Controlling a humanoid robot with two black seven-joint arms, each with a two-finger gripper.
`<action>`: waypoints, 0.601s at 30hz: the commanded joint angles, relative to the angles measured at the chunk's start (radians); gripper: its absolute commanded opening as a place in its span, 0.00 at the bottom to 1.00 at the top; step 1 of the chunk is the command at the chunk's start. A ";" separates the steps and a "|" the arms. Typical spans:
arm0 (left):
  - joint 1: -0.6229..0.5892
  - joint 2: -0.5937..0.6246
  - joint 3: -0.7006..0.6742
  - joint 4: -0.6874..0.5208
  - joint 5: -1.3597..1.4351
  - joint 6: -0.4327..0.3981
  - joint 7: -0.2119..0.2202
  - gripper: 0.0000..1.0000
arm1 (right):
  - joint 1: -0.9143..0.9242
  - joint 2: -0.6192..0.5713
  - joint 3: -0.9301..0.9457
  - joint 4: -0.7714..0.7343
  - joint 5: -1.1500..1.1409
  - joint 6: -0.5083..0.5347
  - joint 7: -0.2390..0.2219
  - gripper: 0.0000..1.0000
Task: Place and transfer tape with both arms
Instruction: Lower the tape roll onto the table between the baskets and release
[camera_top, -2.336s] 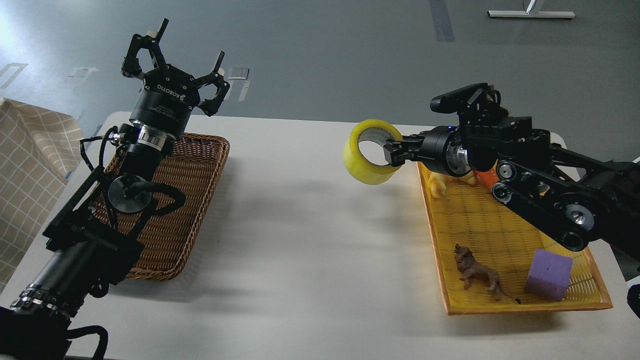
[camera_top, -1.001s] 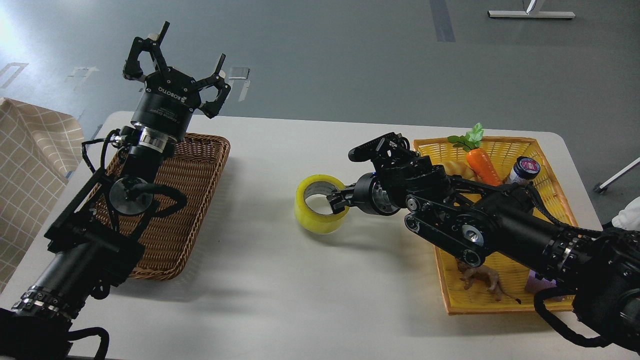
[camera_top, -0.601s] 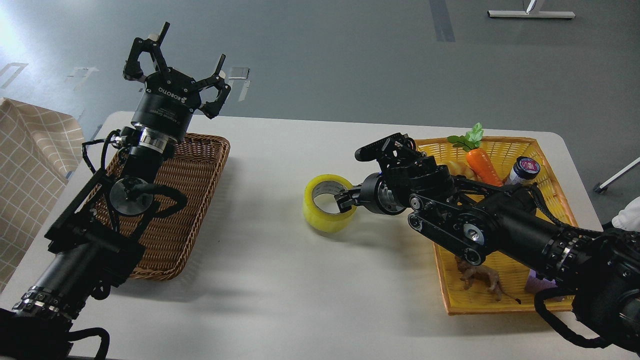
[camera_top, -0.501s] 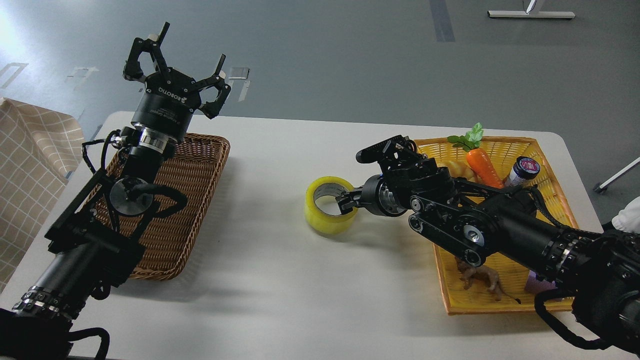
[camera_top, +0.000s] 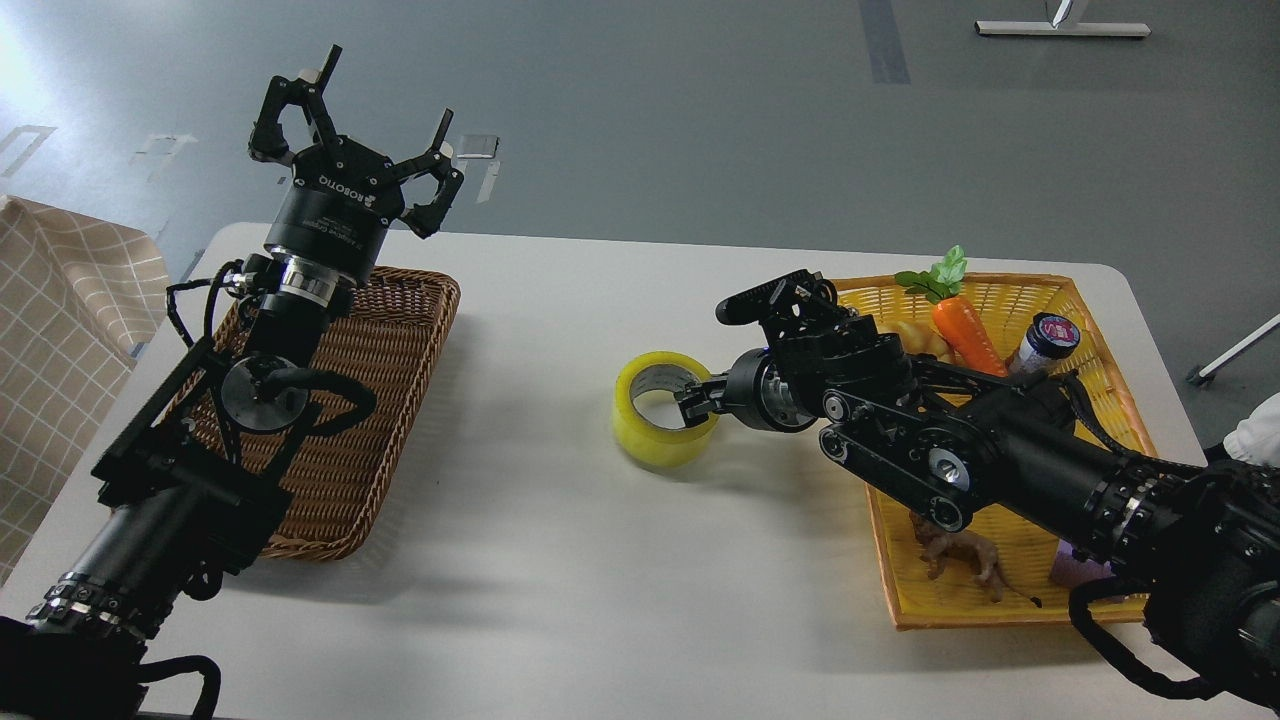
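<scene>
The yellow tape roll (camera_top: 648, 442) with its grey-white core stands at the middle of the white table (camera_top: 560, 560), its hole facing up and slightly towards me. My right gripper (camera_top: 697, 399) reaches in from the right. It is shut on the roll's right wall, with one finger inside the hole and one outside. My left gripper (camera_top: 386, 84) is open and empty. It points up, high above the far end of the brown wicker basket (camera_top: 400, 340), far from the tape.
A yellow tray (camera_top: 1010, 288) at the right holds a toy carrot (camera_top: 966, 335), a small bottle (camera_top: 1045, 338), a brown toy lion (camera_top: 962, 557) and a purple cube (camera_top: 1068, 572), mostly hidden by my right arm. A checked cloth (camera_top: 60, 320) hangs at the left.
My right arm carried the tape from above the tray's left edge down and left to the table's middle, then drew it slightly right. The left arm has not moved.
</scene>
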 joint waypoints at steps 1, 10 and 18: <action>0.000 0.001 0.000 -0.001 0.000 0.000 0.000 0.98 | 0.002 0.000 0.007 0.010 0.002 0.000 0.001 0.05; 0.000 0.001 0.000 -0.001 0.000 0.000 0.000 0.98 | 0.005 0.000 0.007 0.020 0.007 0.000 0.001 0.07; 0.000 0.001 0.000 -0.001 -0.001 0.000 0.000 0.98 | 0.000 0.000 0.004 0.018 0.008 0.000 0.001 0.14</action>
